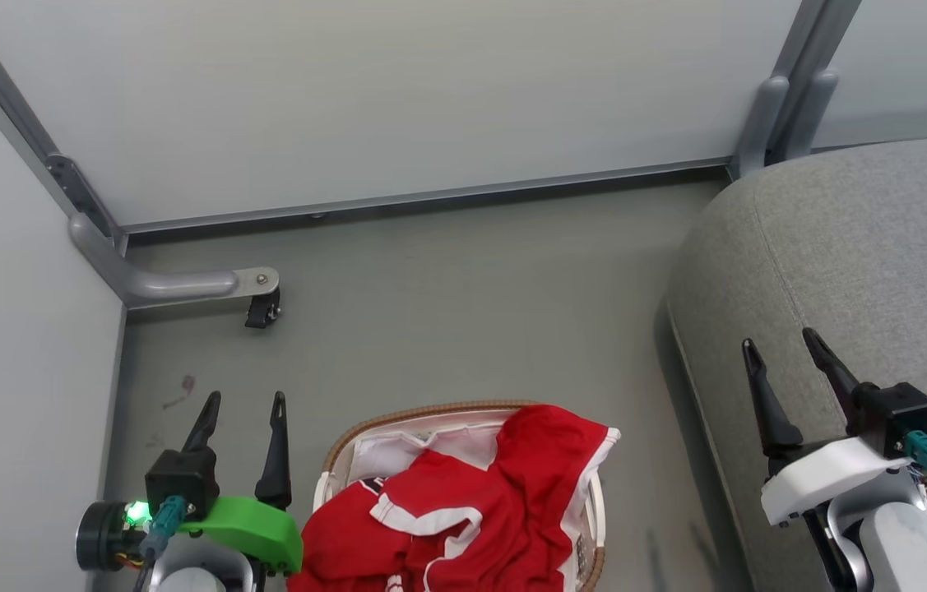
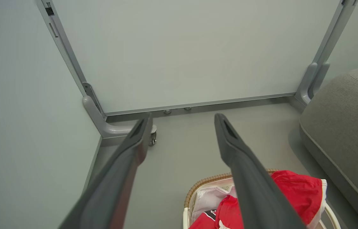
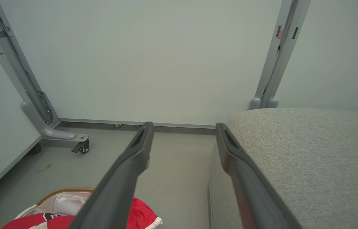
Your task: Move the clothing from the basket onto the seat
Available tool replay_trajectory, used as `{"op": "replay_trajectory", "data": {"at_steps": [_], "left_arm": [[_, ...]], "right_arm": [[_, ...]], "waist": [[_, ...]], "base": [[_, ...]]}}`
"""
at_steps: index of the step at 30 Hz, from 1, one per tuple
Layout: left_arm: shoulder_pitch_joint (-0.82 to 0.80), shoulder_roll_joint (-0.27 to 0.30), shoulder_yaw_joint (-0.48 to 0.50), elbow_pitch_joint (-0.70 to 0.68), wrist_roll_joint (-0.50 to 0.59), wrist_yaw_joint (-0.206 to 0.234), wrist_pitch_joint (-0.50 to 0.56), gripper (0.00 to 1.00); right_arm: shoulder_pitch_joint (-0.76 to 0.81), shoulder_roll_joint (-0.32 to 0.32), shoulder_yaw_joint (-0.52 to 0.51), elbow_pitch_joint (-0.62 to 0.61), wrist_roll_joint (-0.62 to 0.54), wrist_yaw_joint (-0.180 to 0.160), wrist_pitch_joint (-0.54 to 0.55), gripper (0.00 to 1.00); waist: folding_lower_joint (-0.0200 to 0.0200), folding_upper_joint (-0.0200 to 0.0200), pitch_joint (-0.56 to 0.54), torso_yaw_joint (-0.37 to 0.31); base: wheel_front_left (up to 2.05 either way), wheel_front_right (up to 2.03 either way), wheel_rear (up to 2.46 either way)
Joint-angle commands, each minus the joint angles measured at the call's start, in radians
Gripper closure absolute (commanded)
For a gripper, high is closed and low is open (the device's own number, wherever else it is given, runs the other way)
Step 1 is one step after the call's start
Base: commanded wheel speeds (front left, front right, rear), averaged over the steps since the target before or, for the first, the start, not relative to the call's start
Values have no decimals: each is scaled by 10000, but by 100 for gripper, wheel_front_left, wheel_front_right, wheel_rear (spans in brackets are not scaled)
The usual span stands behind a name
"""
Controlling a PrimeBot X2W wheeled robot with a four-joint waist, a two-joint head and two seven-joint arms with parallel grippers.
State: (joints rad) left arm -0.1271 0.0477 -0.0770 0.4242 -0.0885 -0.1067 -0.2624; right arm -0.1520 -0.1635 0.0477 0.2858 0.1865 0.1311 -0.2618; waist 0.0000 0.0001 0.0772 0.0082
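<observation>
Grey-green floor and pale partition panels enclose the space. The seat, grey fabric with a stitched seam and rounded edge, fills the right side of the head view.

The basket stands on the floor at the bottom centre, between the two arms, near the seat's side but apart from it. The clothing lies heaped inside it, red with white stripes. One fold is draped over the rim on the seat's side, and the white liner shows at the back left.

The left gripper hangs just left of the basket, its fingers spread wide and empty. The right gripper appears over the seat's left edge, its fingers also wide and holding nothing.

A small black caster sits under a metal foot by the left panel, well apart from the basket.
</observation>
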Motion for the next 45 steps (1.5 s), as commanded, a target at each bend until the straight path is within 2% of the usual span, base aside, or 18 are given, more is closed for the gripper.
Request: {"op": "replay_trajectory", "data": {"at_steps": [1,6,15,27,35,45], "left_arm": [[-237,55,-50,-11,-87,-68,-37,0],[-671,53,-341,48,-239,-122,-37,0],[-2080,56,-1331,404,-738,-232,-25,0],[-3503,60,-2382,1419,-740,-256,-25,0],[-4228,170,-3368,2700,-996,-259,-25,0],[-5154,152,-4733,5377,-1557,-260,-25,0]], "right_arm": [[-190,-21,-1,-101,45,-6,-46,0],[-621,42,90,-423,139,-6,-44,0],[-1927,222,238,-1230,338,-6,-36,0],[-3183,489,650,-1844,356,-6,-36,0],[-3472,769,801,-1981,337,-6,-36,0],[-3688,1000,1018,-2104,376,-6,-36,0]], "waist": [[0,-1,328,-153],[0,-1,1059,-422],[0,-1,3009,-1146],[0,-1,4939,-2044],[0,-1,5627,-2518],[0,-1,6148,-2921]], "base": [[0,0,0],[0,0,0],[0,0,0],[0,0,0],[0,0,0],[0,0,0]]}}
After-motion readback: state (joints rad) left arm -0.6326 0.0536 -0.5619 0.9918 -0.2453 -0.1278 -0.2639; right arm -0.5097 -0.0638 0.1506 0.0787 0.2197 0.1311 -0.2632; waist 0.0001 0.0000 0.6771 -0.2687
